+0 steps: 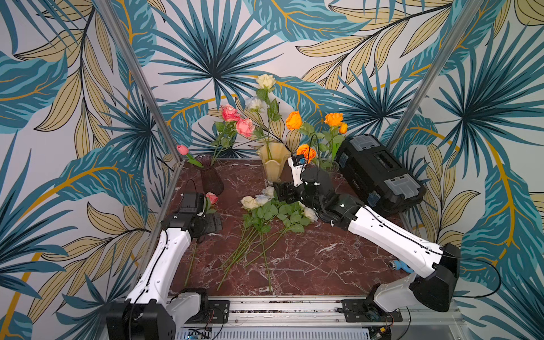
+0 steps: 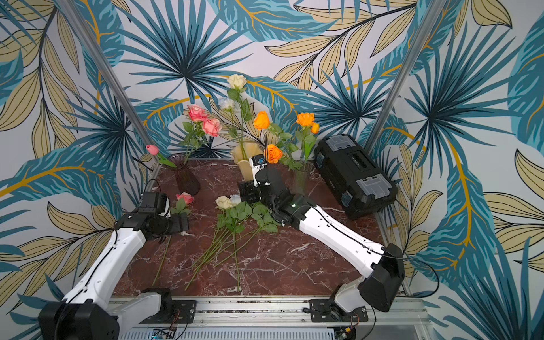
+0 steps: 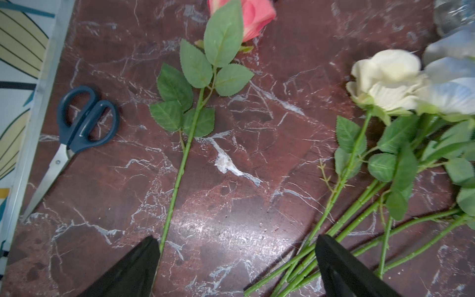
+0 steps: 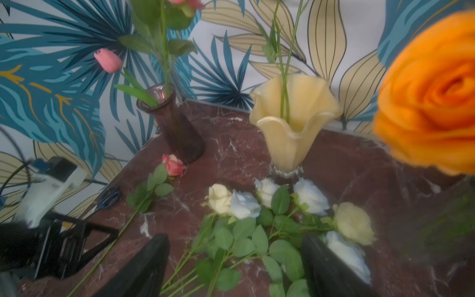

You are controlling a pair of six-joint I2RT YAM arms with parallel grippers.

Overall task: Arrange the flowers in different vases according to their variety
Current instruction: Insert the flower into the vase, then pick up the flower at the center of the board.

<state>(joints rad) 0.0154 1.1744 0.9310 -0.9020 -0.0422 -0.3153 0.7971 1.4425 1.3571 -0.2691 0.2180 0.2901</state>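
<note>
Reaching high over white roses point(image 1: 250, 202), right tool point(image 4: 235, 239) spread (empty), left tool point(image 3: 236, 238) spread

arms point(image 1: 164, 265): white shells, black joints | cables point(image 1: 382, 226): thin, black | fingers point(image 3: 133, 272): black, wedge-shaped

Both top views sit high at the front, looking down and toward the back wall point(image 1: 206, 44), far enough to take in the whole desk point(image 1: 323, 259). Left wrist view hangs close over the desk, staring down past the left pincer point(image 3: 236, 239). Right wrist view looks more level, toward the wall, nearby; both wrist views share the pink rose point(image 3: 257, 18) and cream rose point(image 3: 385, 77)
</note>
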